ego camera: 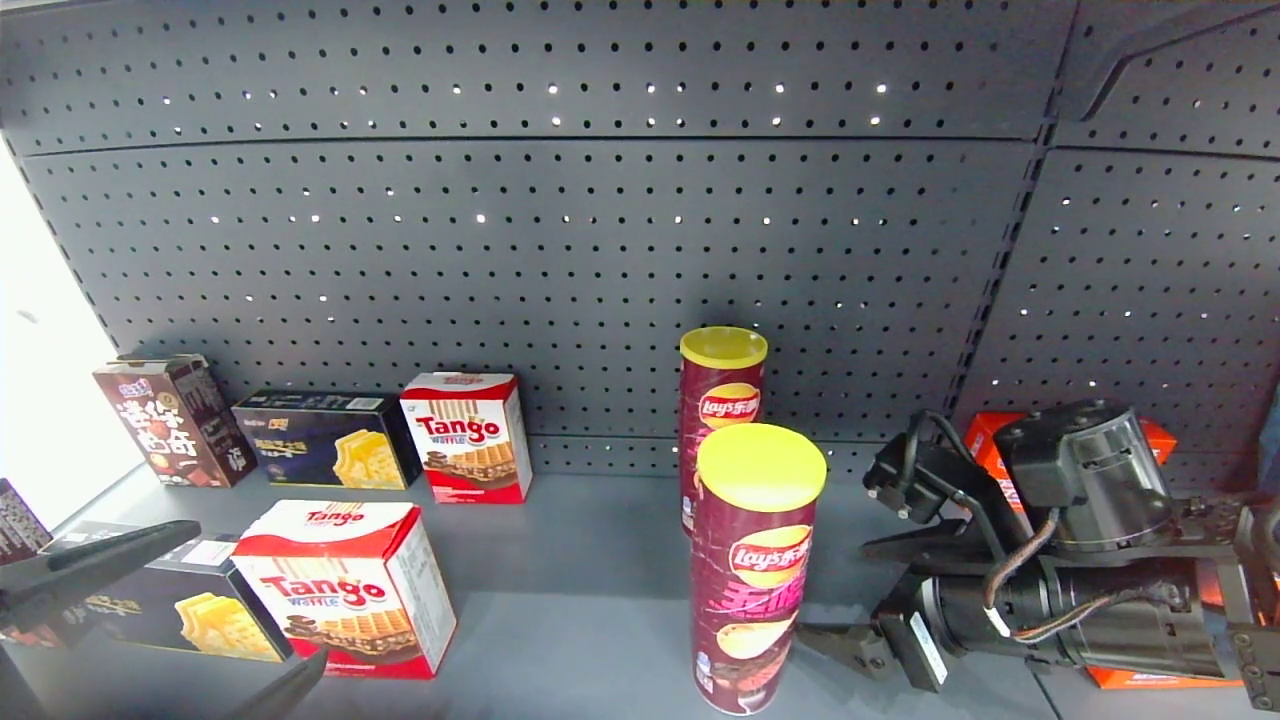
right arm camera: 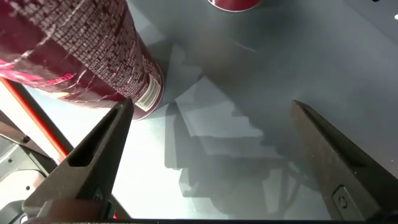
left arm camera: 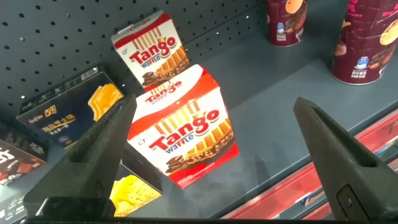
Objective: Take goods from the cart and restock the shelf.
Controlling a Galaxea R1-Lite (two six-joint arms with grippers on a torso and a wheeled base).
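- The back panel (ego camera: pixel 600 250) is dark grey sheet metal, full of small round holes in rows.
- The shelf board (ego camera: pixel 600 560) is flat, smooth and matt grey; all the goods stand on it.
- The right gripper (ego camera: pixel 850 600) lies low over the board, its two black wedge fingers (right arm camera: pixel 93 155) spread wide and holding nothing. It is just beside the front can but, as far as I can see, not touching it.
- The front can (ego camera: pixel 755 570) is a tall maroon cylinder with a flat yellow plastic lid. It stands upright near the front edge, and its foot is just inside the frame.
- The rear can (ego camera: pixel 720 400) is the same kind and is partly hidden behind the first.
- Two red and white cardboard wafer boxes: the front box (ego camera: pixel 345 590) is turned a little, and the rear box (ego camera: pixel 467 435) is by the panel.
- Two low dark boxes with a yellow wafer picture: one (ego camera: pixel 325 440) is at the back, and one (ego camera: pixel 190 610) is partly covered.
- A brown box (ego camera: pixel 172 420) leans at the far left.
- An orange box (ego camera: pixel 985 445) is mostly hidden by the right arm; its shape is unclear.
- The left gripper (left arm camera: pixel 216 104) hangs with its fingers far apart before the front wafer box, grasping nothing.
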